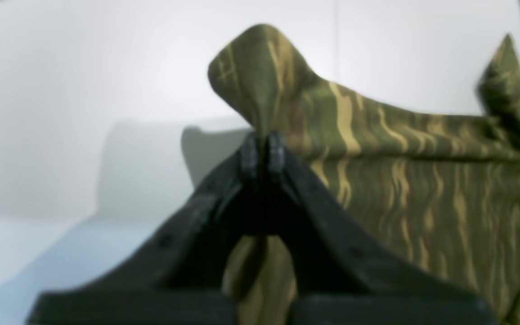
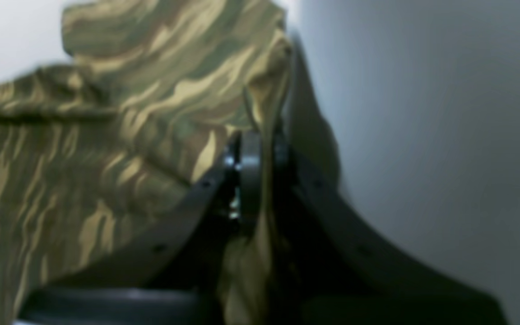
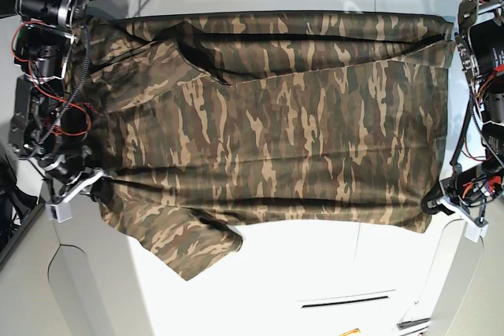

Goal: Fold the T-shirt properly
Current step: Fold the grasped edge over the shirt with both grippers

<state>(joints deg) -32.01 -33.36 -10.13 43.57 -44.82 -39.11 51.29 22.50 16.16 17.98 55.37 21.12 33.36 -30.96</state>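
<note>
Camo T-shirt (image 3: pixel 268 123) lies spread across the white bench (image 3: pixel 315 273), left end effector (image 1: pixel 263 153) and right end effector (image 2: pixel 260 149) each clamped on near-edge cloth at 6 o'clock; next likely lift together, fold toward 12.

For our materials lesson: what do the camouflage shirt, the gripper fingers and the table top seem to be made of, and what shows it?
T-shirt: soft woven or knit cloth, matt; it drapes and creases where pinched.
Left gripper fingers: probably dark matt plastic, rigid, with ribbed tips.
Table: smooth white hard surface, slight sheen; the exact material is unclear.
</note>
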